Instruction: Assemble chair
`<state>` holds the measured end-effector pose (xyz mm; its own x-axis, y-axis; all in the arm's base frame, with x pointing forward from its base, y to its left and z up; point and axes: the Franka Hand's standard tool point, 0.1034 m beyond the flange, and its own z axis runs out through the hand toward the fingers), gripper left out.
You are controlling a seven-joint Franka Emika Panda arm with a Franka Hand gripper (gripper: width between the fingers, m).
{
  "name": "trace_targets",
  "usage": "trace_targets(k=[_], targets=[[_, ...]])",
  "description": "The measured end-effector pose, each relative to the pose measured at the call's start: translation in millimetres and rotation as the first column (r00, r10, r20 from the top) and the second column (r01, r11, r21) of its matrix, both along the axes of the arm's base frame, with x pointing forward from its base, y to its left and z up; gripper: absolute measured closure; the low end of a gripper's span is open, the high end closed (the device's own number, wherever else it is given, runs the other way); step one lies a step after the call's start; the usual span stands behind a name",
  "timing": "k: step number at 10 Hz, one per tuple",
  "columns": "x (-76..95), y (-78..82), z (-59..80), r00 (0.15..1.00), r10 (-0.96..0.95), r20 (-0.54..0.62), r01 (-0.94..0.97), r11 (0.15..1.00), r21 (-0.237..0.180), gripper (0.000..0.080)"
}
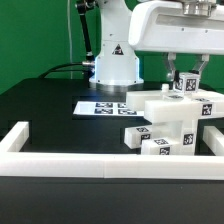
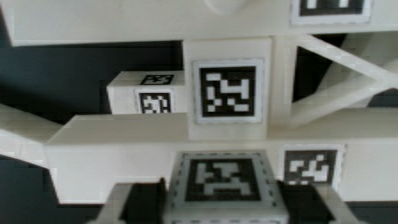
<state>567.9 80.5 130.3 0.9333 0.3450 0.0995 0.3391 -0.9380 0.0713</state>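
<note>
White blocky plastic chair parts (image 1: 165,122), stuck with small black-and-white square tags, heaped close together on black table (image 1: 50,110), toward the exterior view's right, inside long low white border rail (image 1: 90,166). Behind the heap, nearer white robot base (image 1: 112,62): thin flat white marker board (image 1: 100,106), lying on the tabletop.

Two-finger gripper (image 1: 187,78) right over the top of the heap, dark-tipped fingers (image 1: 171,66) apart, one on either side of small tagged white block (image 1: 187,87) at the very top. Gripping that block, not only straddling it.

From the wrist view: tagged block (image 2: 222,180) close between the gripper (image 2: 217,208) tips; beyond it, broad white slab (image 2: 107,135) running crosswise and upright white bar (image 2: 228,60) bearing a tall tag.
</note>
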Motion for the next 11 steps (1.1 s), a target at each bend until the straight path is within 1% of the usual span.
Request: trace_targets(k=[3, 6, 11], targets=[[1.9, 0.6, -1.0, 1.000, -0.005, 0.005, 0.005, 1.000, -0.001, 0.0508], [1.6, -3.1, -6.8, 1.000, -0.009, 0.001, 0.009, 1.000, -0.008, 0.0508], [3.5, -4.9, -6.9, 1.000, -0.012, 0.011, 0.012, 1.000, -0.009, 0.0508]])
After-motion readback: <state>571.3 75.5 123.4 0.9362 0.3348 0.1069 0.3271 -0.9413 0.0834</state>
